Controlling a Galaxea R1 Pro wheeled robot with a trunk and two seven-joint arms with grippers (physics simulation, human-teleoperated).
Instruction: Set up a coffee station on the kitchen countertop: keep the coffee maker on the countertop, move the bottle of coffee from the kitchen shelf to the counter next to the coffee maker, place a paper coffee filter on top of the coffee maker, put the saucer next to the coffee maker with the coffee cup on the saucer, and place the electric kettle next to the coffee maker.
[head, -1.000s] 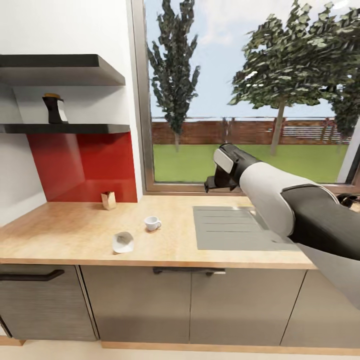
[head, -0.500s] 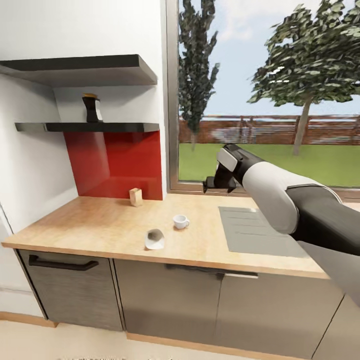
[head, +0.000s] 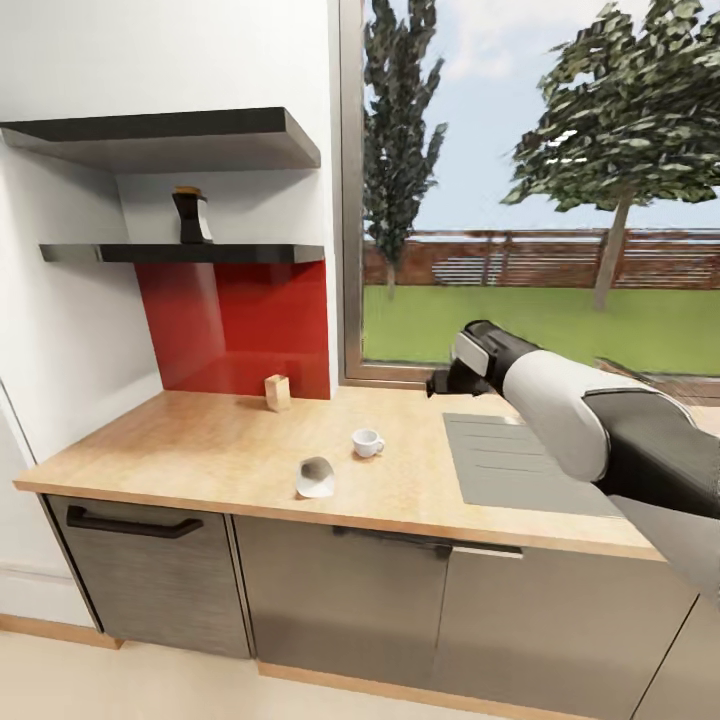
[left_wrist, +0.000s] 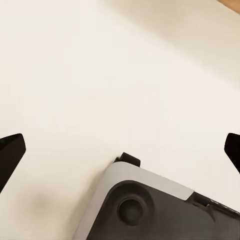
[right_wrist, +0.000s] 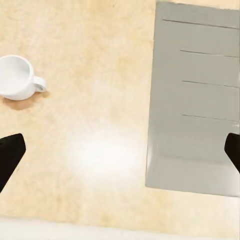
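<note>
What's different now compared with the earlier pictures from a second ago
The whole head view has swung, so the camera moved, not the things. The right arm now sits lower in that view. The coffee cup, paper coffee filter and bottle of coffee stayed put; nothing was grasped or released.

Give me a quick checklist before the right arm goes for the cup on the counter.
1. Right pincer open and holding nothing: ok, fingertips sit wide apart.
2. Cup upright on the counter: ok.
3. Space around the cup: ok, the paper filter lies apart from it.
4. Saucer located: not ok.
5. Coffee maker located: not ok.
6. Bottle off the shelf: not ok, it stands on the shelf.
</note>
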